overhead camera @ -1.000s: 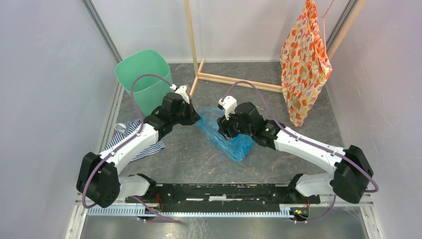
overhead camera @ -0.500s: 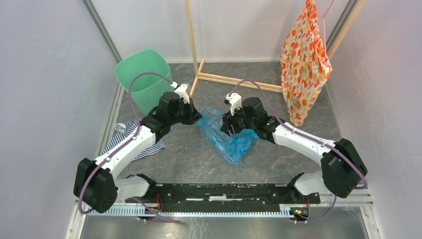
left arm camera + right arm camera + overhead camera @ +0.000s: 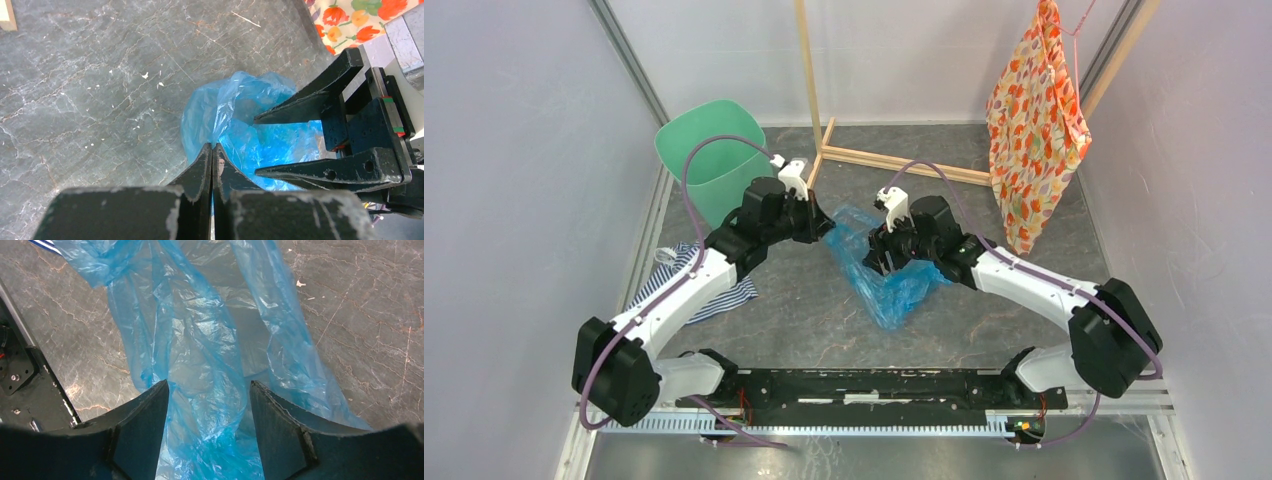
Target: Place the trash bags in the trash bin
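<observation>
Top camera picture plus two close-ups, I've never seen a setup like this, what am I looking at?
Two robot arms are bolted to a table. The wide picture looks down from above; each close-up comes from a wrist camera. The left gripper is shut, pinching an edge of the thin blue trash bag on the table. The right gripper is open, straddling the bag. A green trash bin sits at the back left; a striped cloth lies nearby, floral fabric hangs right.
</observation>
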Controlling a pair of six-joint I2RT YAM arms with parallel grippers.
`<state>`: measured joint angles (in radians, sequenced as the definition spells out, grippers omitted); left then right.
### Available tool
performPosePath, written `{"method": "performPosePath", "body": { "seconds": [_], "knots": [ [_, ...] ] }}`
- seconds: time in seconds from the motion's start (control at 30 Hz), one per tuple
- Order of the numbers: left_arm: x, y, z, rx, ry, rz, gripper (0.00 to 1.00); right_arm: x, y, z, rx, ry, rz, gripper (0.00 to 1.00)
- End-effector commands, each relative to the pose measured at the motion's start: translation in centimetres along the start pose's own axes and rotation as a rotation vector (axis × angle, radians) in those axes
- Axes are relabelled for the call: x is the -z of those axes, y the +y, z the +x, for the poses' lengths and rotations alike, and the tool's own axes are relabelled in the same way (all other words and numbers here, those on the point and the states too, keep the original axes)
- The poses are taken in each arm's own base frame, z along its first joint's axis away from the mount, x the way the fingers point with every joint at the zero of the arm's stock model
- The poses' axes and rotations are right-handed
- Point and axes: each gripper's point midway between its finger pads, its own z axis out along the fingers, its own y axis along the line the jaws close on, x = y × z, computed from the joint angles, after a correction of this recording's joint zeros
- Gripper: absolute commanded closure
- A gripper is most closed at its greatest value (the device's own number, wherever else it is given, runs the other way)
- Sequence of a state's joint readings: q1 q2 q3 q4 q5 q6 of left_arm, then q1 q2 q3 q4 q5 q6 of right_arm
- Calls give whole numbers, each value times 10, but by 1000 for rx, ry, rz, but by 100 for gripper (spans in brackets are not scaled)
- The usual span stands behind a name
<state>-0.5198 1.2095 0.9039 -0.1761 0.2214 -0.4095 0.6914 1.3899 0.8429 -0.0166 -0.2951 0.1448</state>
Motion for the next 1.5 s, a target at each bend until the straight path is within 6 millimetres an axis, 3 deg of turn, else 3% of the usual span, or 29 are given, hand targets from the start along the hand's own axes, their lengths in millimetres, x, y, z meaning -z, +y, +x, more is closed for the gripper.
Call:
{"method": "performPosePath", "body": {
  "seconds": [0.0, 0.13, 0.3, 0.57, 0.7, 0.8, 0.97, 1.03, 1.17, 1.27, 1.33, 1.4, 1.47],
  "knots": [
    [2, -21, -30, -109, -73, 79, 98, 10, 8, -33, 7, -97, -21, 32],
    [4, -30, -35, -135, -89, 111, 98, 3, 0, -22, -23, -68, -13, 32],
    [7, -41, -40, -164, -102, 153, 98, 2, -7, -24, -87, -117, -59, 31],
    [7, -50, -49, -194, -123, 172, 98, -1, -7, -25, -158, -157, -132, 27],
    [5, -50, -53, -187, -135, 170, 98, -3, -2, -23, -201, -171, -181, 30],
    [2, -45, -56, -175, -148, 141, 98, -2, -2, -25, -219, -176, -179, 44],
    [-8, -25, -54, -143, -137, 39, 98, 18, -14, -44, -207, -210, -72, 91],
    [-14, -16, -54, -121, -129, -14, 98, 33, -13, -62, -184, -241, -40, 100],
    [-28, -9, -65, -72, -121, -73, 98, 69, 2, -95, -149, -317, -36, 100],
    [-41, -12, -80, -27, -124, -82, 98, 81, 17, -105, -106, -335, -29, 100],
    [-51, -15, -89, 7, -116, -92, 97, 74, 28, -92, -81, -272, -10, 100],
    [-62, -13, -94, 38, -95, -110, 89, 63, 36, -78, -53, -209, 22, 100],
    [-67, -16, -99, 65, -88, -112, 85, 50, 35, -60, -58, -142, 60, 100]
  ]
}}
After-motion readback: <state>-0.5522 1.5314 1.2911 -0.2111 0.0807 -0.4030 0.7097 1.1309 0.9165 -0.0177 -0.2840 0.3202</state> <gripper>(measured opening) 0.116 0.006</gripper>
